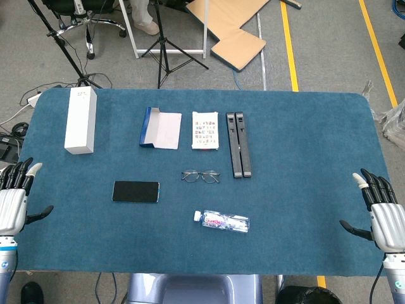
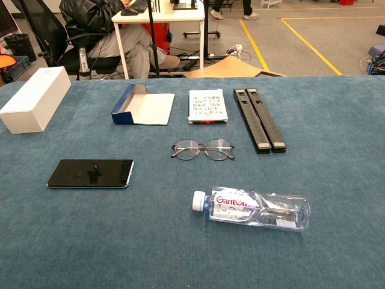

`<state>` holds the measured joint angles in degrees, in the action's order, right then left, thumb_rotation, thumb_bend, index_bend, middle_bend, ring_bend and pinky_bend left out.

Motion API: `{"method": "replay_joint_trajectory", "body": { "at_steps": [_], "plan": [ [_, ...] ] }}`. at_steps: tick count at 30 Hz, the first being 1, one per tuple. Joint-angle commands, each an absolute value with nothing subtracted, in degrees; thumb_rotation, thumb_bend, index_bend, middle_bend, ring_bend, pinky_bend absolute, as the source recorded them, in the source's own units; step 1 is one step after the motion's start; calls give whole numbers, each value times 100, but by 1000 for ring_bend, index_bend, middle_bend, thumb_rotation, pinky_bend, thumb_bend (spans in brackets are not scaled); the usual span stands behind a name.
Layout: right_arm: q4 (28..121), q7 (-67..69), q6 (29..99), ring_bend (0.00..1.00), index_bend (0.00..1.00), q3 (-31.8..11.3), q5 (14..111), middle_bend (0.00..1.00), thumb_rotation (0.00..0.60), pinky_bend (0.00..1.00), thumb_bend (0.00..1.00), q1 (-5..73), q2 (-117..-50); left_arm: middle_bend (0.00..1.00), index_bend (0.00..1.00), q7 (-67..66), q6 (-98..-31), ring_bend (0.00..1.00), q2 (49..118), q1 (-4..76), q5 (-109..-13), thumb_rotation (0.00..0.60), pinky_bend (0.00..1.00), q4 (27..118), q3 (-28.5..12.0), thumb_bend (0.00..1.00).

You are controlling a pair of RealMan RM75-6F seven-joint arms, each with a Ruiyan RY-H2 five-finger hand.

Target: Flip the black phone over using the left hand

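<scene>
The black phone lies flat on the blue table cloth, left of centre, its glossy dark face up; the chest view shows the phone at the left. My left hand hovers at the table's left edge, well left of the phone, fingers spread and holding nothing. At the right edge my right hand is likewise spread and empty. Neither hand appears in the chest view.
A white box stands at the back left. An open blue-and-white case, a printed card and two black bars lie across the back. Glasses and a lying water bottle sit right of the phone.
</scene>
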<state>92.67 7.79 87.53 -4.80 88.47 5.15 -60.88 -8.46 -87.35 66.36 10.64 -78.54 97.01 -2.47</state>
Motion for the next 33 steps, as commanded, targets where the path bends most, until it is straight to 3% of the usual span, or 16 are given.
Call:
{"method": "replay_joint_trajectory", "body": {
  "at_steps": [1, 6, 14, 23, 33],
  "plan": [
    [9283, 787, 8751, 0, 22, -479, 8837, 0, 600, 0, 0, 507, -6077, 0, 0, -817, -8710, 0, 6636, 1048, -7901, 600, 0, 9678, -248, 0],
    [9300, 819, 8764, 0, 23, -466, 8861, 0, 600, 0, 0, 495, -6057, 0, 0, -1073, -8177, 0, 6778, 1276, -7798, 600, 0, 9762, -260, 0],
    [9284, 831, 8509, 0, 31, -517, 8623, 0, 600, 0, 0, 575, -6060, 0, 0, -2258, -6559, 0, 7992, 2469, -7049, 600, 0, 9348, -678, 52],
    [9179, 852, 8342, 0, 34, -534, 8482, 0, 600, 0, 0, 622, -6101, 0, 0, -2971, -6048, 0, 9068, 2972, -6453, 600, 0, 8724, -742, 274],
    [9136, 914, 8335, 0, 38, -508, 8470, 0, 600, 0, 0, 592, -6095, 0, 0, -3249, -5961, 0, 9502, 3121, -6101, 600, 0, 8258, -686, 314]
  ]
}}
